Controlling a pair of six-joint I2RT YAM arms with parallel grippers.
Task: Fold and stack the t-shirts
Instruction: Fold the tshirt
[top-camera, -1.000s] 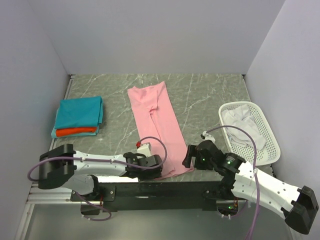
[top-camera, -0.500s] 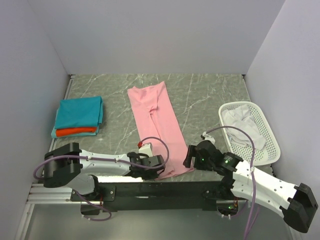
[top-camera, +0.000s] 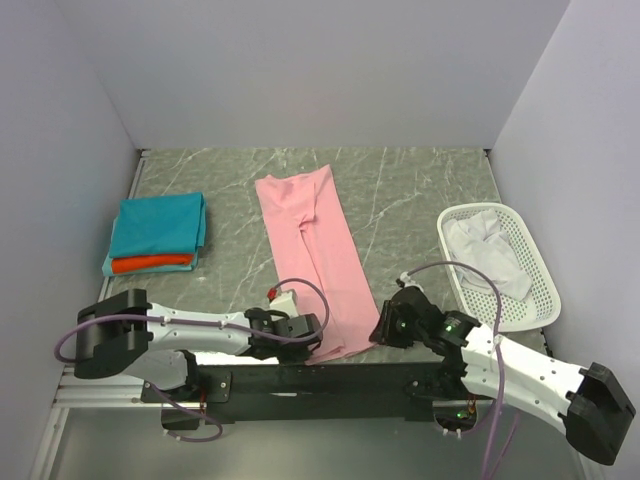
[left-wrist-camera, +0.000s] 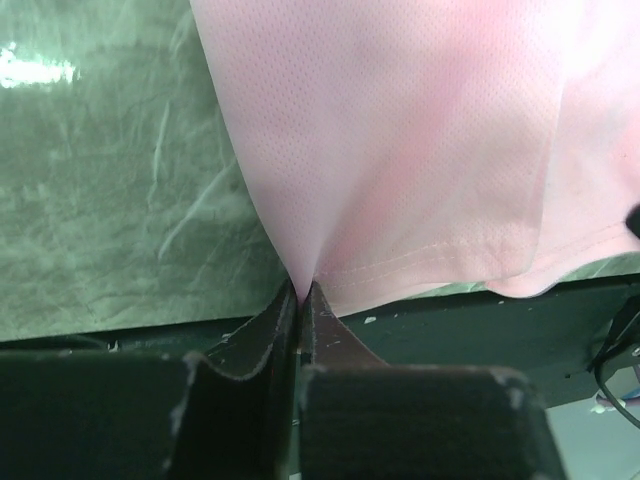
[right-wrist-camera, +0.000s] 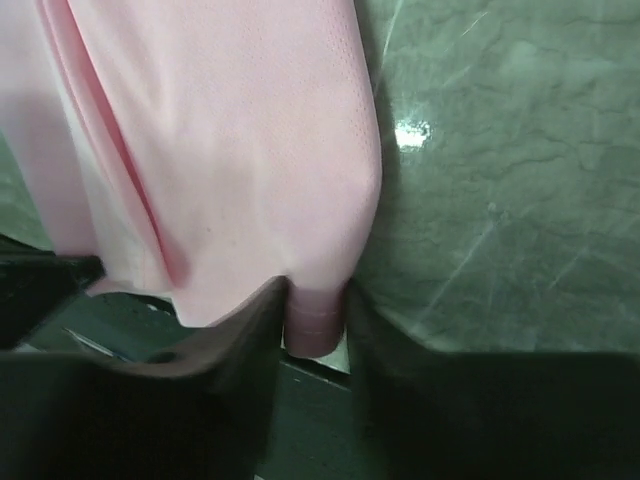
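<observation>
A light pink t-shirt (top-camera: 310, 250), folded into a long strip, lies down the middle of the table, its hem at the near edge. My left gripper (top-camera: 312, 345) is shut on the hem's near-left corner; in the left wrist view the cloth (left-wrist-camera: 400, 150) pinches to a point between the closed fingers (left-wrist-camera: 300, 290). My right gripper (top-camera: 380, 330) is at the near-right corner, and in the right wrist view a fold of pink hem (right-wrist-camera: 315, 330) fills the gap between its fingers (right-wrist-camera: 315, 300). A teal t-shirt (top-camera: 158, 225) lies folded on an orange-red one (top-camera: 150, 264) at the left.
A white perforated basket (top-camera: 540, 290) holding white cloth (top-camera: 485, 250) stands at the right. The table's dark front rail (top-camera: 330, 380) runs just under both grippers. Grey walls close in the left, back and right sides.
The left gripper has closed on one of the pink shirt's near hem corners, and the right is still closing on the other. The right gripper has dropped slightly toward the table's near edge.
</observation>
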